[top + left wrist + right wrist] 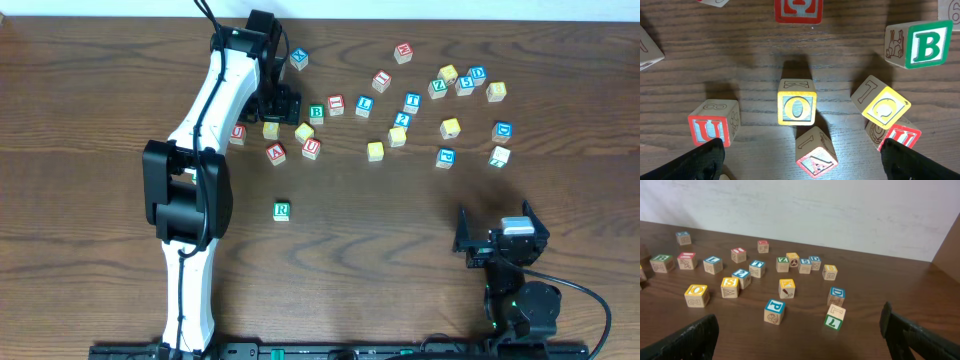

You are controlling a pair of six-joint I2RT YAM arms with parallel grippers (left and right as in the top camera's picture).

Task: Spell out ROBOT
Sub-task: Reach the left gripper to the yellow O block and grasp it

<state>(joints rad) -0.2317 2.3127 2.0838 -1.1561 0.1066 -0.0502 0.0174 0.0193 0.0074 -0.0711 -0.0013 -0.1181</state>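
A green R block [281,210] stands alone in the middle of the table. My left gripper [279,102] is open and empty over the block cluster at the back left. In the left wrist view its fingers [802,152] straddle a yellow O block [797,107] and a tilted red A block [815,156]. The O block also shows in the overhead view [271,130]. A green B block [925,45] lies to the right [316,112]. My right gripper [497,240] is open and empty near the front right [799,330].
Red U blocks [710,127] [900,137] and a yellow Q block [885,107] crowd around the O block. Many more letter blocks are scattered across the back right, among them a blue P [775,306], a green 7 [833,322] and another yellow block [696,291].
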